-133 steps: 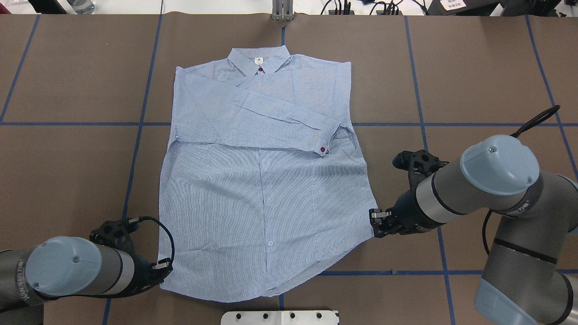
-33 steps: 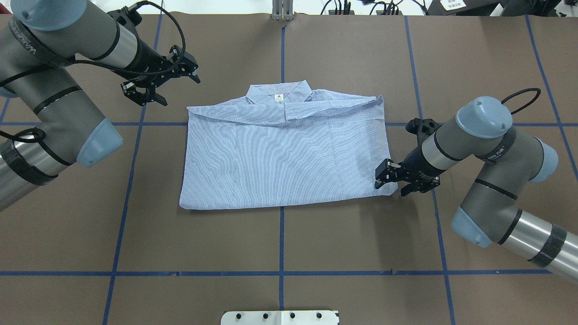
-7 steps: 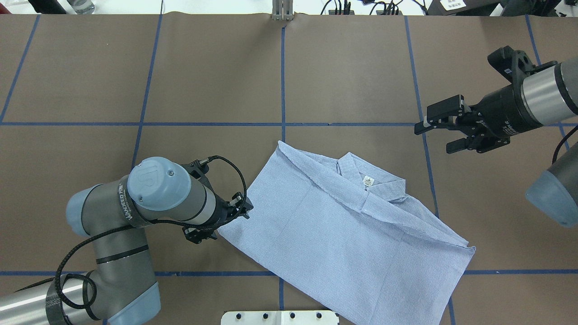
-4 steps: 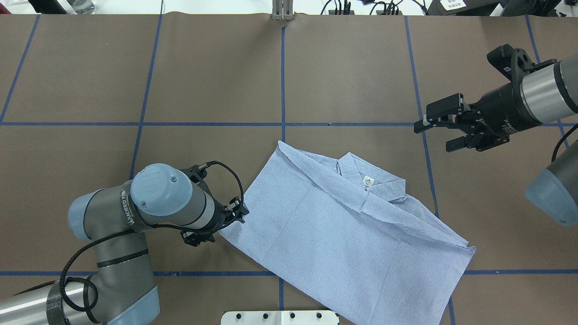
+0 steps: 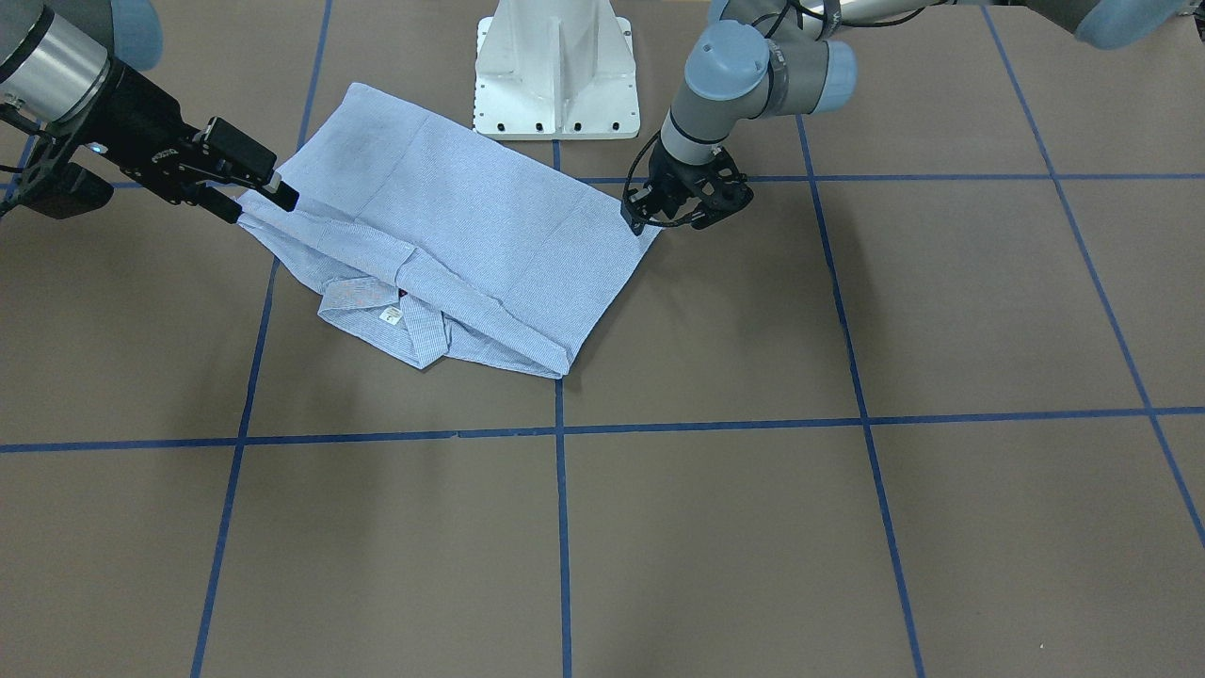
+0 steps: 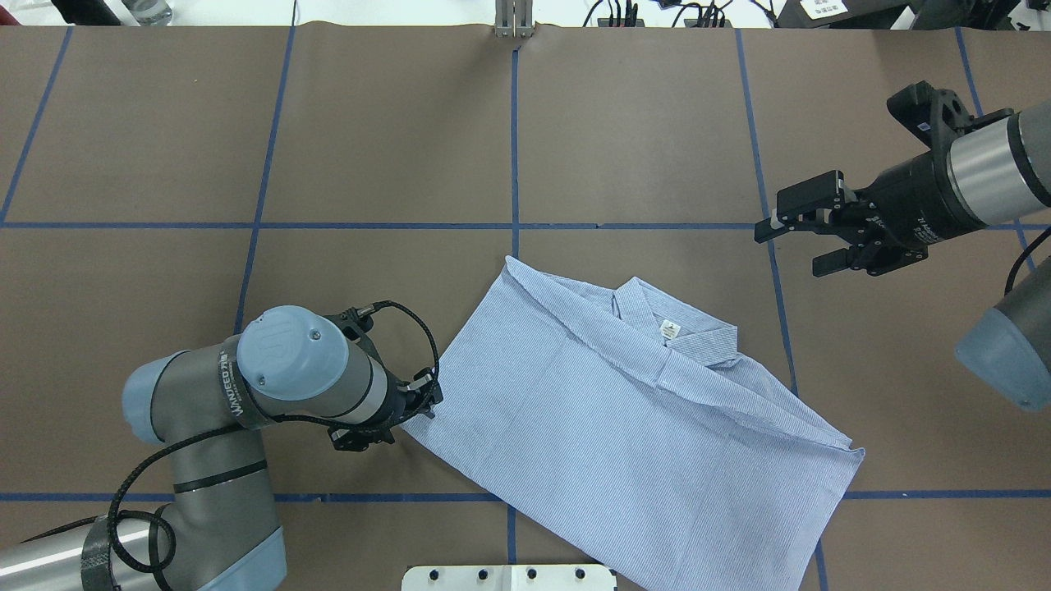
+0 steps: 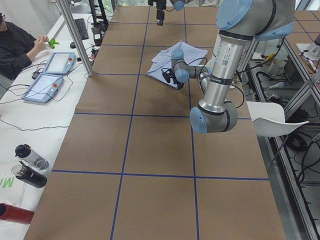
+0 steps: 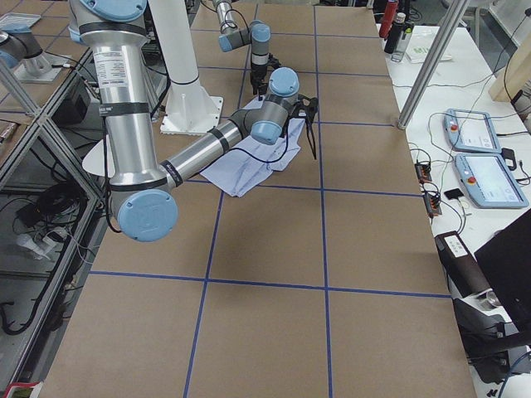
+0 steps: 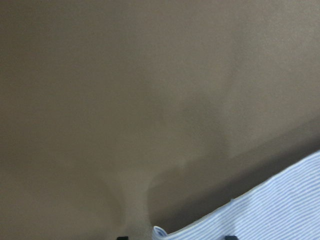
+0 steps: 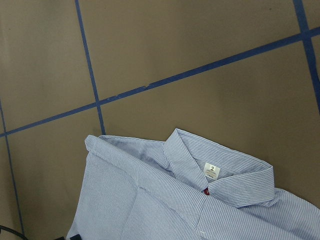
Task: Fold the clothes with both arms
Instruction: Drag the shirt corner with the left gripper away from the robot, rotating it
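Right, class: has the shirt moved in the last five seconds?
Yes. The shirt has turned askew and slid down the overhead view, now crossing the near blue tape line.

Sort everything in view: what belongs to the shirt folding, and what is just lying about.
Belongs to the job:
striped shirt
left gripper, at the shirt's corner
right gripper, off the shirt, above the table

Just lying about:
white pedestal base
bottles on the side table
control pendants on the side table

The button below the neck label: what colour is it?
The button is red, clearest in the right wrist view.
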Controlling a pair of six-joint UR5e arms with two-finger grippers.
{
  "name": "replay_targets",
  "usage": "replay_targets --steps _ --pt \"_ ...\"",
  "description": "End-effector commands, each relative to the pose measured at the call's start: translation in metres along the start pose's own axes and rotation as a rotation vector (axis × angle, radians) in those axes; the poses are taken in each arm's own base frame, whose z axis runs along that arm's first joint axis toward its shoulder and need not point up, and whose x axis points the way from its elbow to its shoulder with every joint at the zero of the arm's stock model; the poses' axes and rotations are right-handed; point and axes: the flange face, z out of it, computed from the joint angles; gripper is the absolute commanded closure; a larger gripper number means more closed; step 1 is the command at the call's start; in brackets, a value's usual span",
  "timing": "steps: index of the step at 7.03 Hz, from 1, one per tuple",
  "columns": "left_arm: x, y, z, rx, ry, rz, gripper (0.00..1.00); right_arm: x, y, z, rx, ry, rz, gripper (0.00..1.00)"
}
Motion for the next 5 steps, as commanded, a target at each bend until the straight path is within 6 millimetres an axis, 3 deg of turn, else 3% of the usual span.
replay_targets --steps 1,2,4,5 --pt "-0.0007 0.0031 0.0019 -0.004 -0.003 0.003 0.53 0.0003 -0.0013 0.0001 0.002 0.001 0.001 0.0" --pt "-0.0009 0.0027 0.0026 -0.003 -0.004 0.001 0.63 -0.0013 -0.0013 0.0 0.002 -0.001 -0.001 0.0" --pt "0.001 0.0043 0.0004 -0.007 0.001 0.003 0.97 -0.0013 -0.0013 0.0 0.002 -0.001 -0.001 0.0" --pt "0.0025 0.0047 -0.0046 -0.009 0.01 0.004 1.0 -0.0007 -0.0022 -0.0002 0.003 -0.001 0.0 0.0"
